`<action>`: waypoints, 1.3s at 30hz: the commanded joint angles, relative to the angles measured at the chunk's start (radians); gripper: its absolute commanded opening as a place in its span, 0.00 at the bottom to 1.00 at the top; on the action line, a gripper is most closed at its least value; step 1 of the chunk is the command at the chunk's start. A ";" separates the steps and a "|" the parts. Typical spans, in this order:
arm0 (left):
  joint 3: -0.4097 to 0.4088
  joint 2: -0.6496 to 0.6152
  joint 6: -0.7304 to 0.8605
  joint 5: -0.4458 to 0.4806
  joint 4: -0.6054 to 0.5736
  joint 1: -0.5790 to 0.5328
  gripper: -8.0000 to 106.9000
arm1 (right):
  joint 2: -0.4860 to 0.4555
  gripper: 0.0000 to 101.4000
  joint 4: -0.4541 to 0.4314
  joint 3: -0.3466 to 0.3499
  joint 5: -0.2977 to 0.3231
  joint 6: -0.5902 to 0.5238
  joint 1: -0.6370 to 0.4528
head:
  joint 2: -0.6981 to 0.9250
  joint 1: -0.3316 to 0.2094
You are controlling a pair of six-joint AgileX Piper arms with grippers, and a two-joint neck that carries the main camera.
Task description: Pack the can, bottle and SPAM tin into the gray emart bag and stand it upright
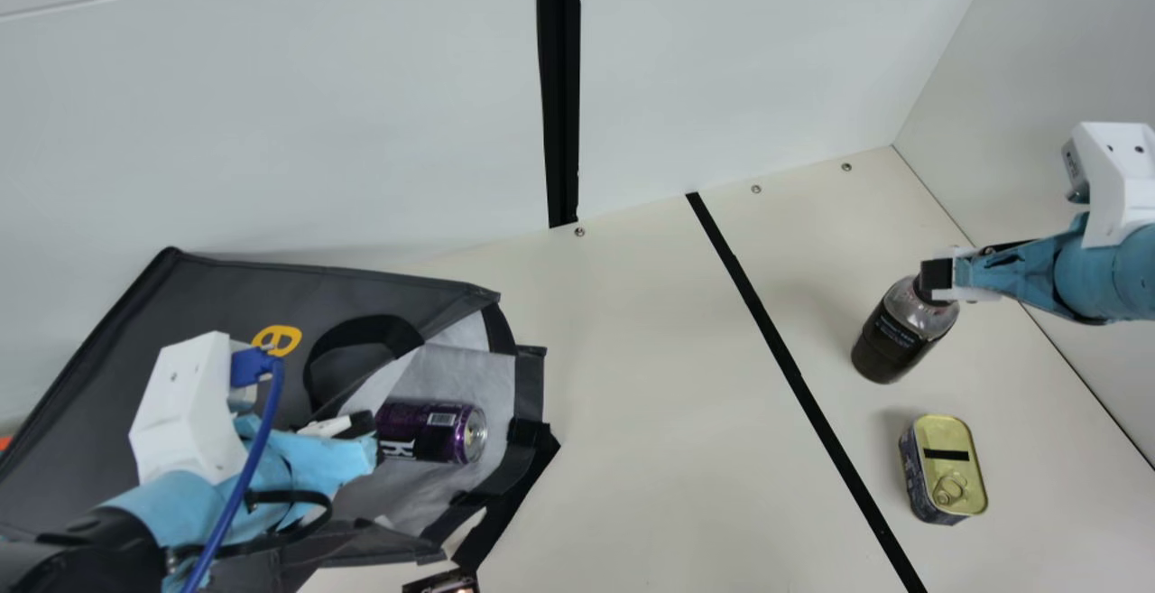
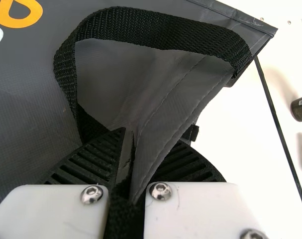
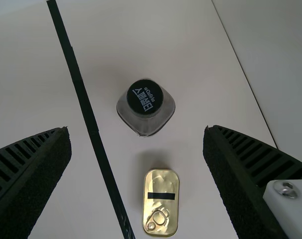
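At the main view's left, the gray emart bag (image 1: 226,295) lies on its side on the cream table (image 1: 650,430), with a yellow mark (image 1: 277,338) on its upper face and its mouth turned toward the middle of the table. A black webbing handle (image 1: 361,331) loops over that upper face. The left gripper (image 1: 368,440) is at the mouth, and in the left wrist view its ribbed fingers (image 2: 93,162) are closed on the bag, a fold of gray cloth pinched between them. Just beyond the gripper in the main view, the purple can (image 1: 438,430) lies on its side inside the mouth, on the pale lining (image 1: 478,378), one metal end facing out. A dark object (image 1: 442,583) is cut off by the bottom edge, too little of it in sight to name. Farther right, a black strip (image 1: 803,385) runs slantwise along the table. On its far side from the bag stands the bottle (image 1: 902,331), upright, dark and black-capped. The SPAM tin (image 1: 946,471) sits near the bottle but apart from it, its gold lid and ring pull facing up. The right gripper (image 1: 940,280) hangs over the bottle, empty; the right wrist view has its ribbed fingers (image 3: 29,174) spread wide, with the bottle and tin below, in the space between them.
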 commanded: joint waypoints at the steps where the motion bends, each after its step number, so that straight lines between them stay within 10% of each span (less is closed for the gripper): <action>1: 0.000 0.000 0.000 0.000 0.000 0.000 0.00 | 0.011 0.94 0.007 -0.001 0.002 0.001 0.000 | -0.001 -0.023; 39: 0.000 0.000 0.000 0.000 0.000 0.000 0.00 | 0.203 0.94 -0.025 -0.064 -0.003 0.010 0.048 | -0.001 -0.023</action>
